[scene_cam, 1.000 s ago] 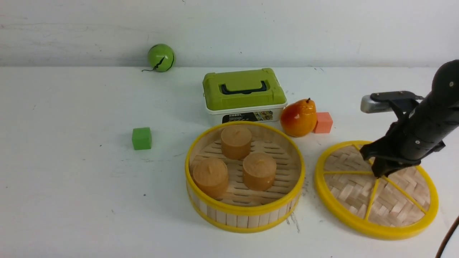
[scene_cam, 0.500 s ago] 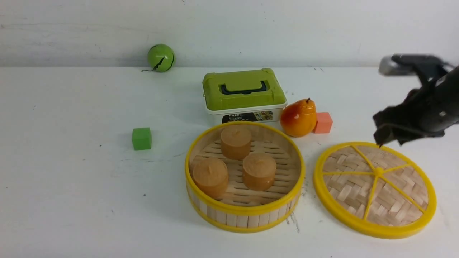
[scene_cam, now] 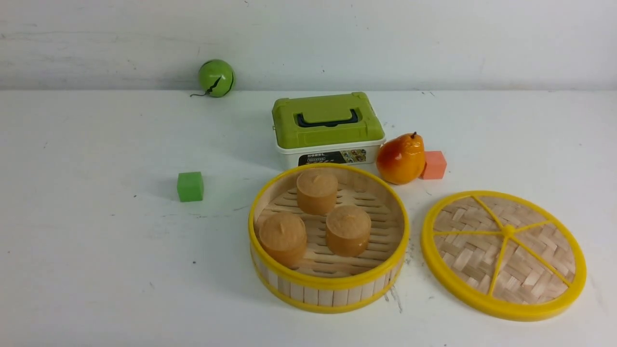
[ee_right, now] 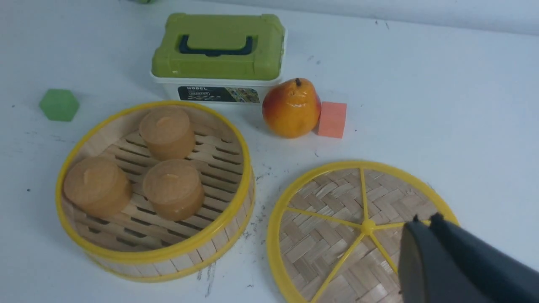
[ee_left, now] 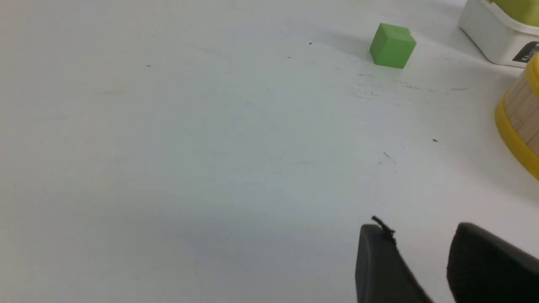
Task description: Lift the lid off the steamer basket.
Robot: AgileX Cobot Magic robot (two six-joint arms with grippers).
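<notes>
left gripper [ee_left: 414, 240]: matte black, slim, rounded tips | right gripper [ee_right: 425, 227]: dark, blurred, tapering

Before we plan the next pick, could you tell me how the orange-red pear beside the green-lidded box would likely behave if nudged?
The pear would probably roll or rock unevenly, since its body is rounded and lopsided. Its glossy highlights suggest a smooth, somewhat slippery skin. The pink cube close beside it might hinder a roll that way.
</notes>
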